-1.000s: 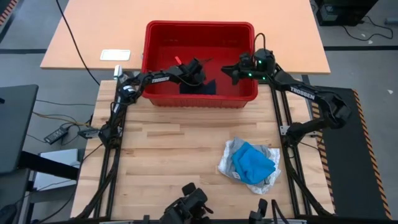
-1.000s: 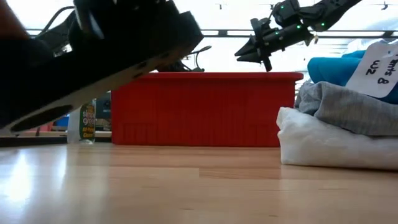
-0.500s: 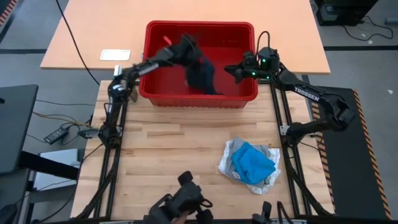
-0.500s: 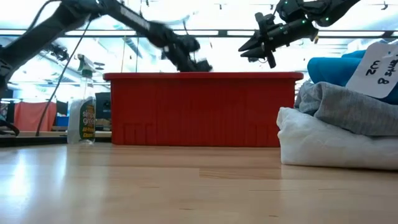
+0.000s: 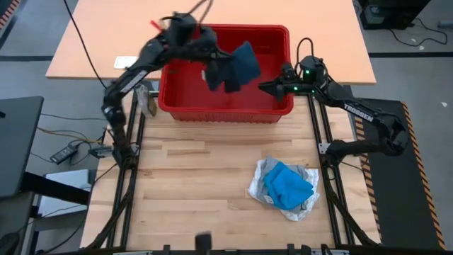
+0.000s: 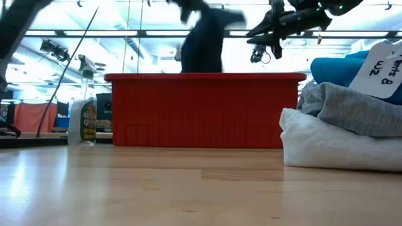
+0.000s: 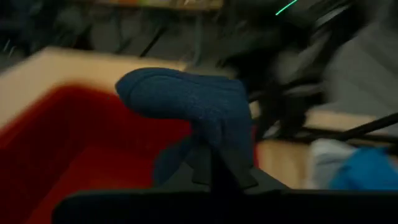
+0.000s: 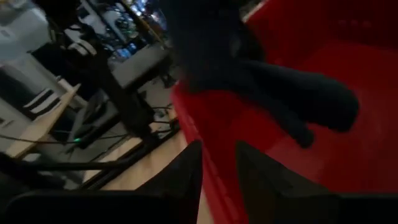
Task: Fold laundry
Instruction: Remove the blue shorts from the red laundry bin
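Observation:
My left gripper [image 5: 212, 69] is raised over the red basket [image 5: 226, 108], shut on the dark navy garment [image 5: 237, 64]. In the low view the garment [image 6: 204, 44] shows above the basket's rim. My right gripper [image 5: 263, 87] hovers open at the basket's right wall, pointing at the garment, with nothing between its fingers [image 8: 186, 177]. The rest of the laundry lies stacked on the wooden table at the near right: bright blue [image 5: 287, 184] on grey [image 6: 352, 110] on white [image 6: 333, 147]. My left gripper pinches a bunched part of the navy garment [image 7: 211, 142] between its two fingers [image 7: 217, 171]; how many layers, I cannot tell. The fingers reach out over the basket, slanting slightly down. The cloth is lifted off the basket floor and billows loosely past the fingertips.
A spray bottle [image 6: 85, 113] stands left of the basket. A white card [image 5: 131, 62] lies on the peach table [image 5: 212, 10] behind it. A paper tag [image 6: 380, 66] rests on the stack. Bare wood [image 5: 184, 184] spreads across the near left of the table.
My left gripper has taken hold of the navy garment on the basket floor and swung up fast, carrying it well above the rim. The garment has gone from lying flat to hanging and swinging in the air. My right gripper has risen a little beside the basket.

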Robot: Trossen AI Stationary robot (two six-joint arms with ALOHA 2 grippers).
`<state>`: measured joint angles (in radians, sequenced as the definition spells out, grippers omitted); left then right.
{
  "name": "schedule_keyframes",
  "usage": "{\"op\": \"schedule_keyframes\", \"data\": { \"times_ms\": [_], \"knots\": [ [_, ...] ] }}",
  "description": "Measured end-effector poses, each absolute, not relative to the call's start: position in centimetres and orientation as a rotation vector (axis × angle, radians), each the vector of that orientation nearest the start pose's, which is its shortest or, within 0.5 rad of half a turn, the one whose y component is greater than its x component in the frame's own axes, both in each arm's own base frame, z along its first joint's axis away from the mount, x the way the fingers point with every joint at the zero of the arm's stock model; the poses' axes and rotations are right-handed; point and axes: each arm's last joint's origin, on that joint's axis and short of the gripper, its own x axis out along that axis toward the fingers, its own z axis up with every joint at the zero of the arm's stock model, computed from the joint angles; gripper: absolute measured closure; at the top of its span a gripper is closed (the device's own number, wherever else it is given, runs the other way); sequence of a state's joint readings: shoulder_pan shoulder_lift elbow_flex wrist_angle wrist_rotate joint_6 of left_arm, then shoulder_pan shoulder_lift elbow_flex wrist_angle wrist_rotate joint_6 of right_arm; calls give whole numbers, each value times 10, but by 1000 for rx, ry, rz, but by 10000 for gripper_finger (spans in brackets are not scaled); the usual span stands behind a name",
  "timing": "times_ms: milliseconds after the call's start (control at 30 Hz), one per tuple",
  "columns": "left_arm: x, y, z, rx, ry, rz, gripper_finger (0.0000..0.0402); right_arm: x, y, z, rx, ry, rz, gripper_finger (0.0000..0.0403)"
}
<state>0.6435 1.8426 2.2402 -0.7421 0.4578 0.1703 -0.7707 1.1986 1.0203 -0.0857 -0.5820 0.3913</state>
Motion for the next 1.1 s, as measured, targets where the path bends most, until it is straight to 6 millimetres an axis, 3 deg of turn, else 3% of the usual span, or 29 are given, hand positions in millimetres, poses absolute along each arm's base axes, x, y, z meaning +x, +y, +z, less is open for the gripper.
{"op": "schedule_keyframes", "data": {
  "times_ms": [133,267,433,600,800,967,1100],
  "knots": [
    [292,172,514,-16,207,96,395,194,-162,354,523,131,-188,300],
    [279,122,538,-23,140,-9,394,186,-152,364,498,104,-135,300],
    [287,63,535,-52,222,-106,394,186,-150,364,503,117,-51,300],
    [311,27,486,-193,524,51,393,203,-147,348,543,215,149,300],
    [336,4,402,-306,819,84,393,235,-131,311,521,411,256,300],
    [337,18,339,-326,1010,152,393,260,-120,283,486,541,229,300],
    [329,52,306,-341,1108,231,392,274,-124,271,427,588,6,301]
  ]
}}
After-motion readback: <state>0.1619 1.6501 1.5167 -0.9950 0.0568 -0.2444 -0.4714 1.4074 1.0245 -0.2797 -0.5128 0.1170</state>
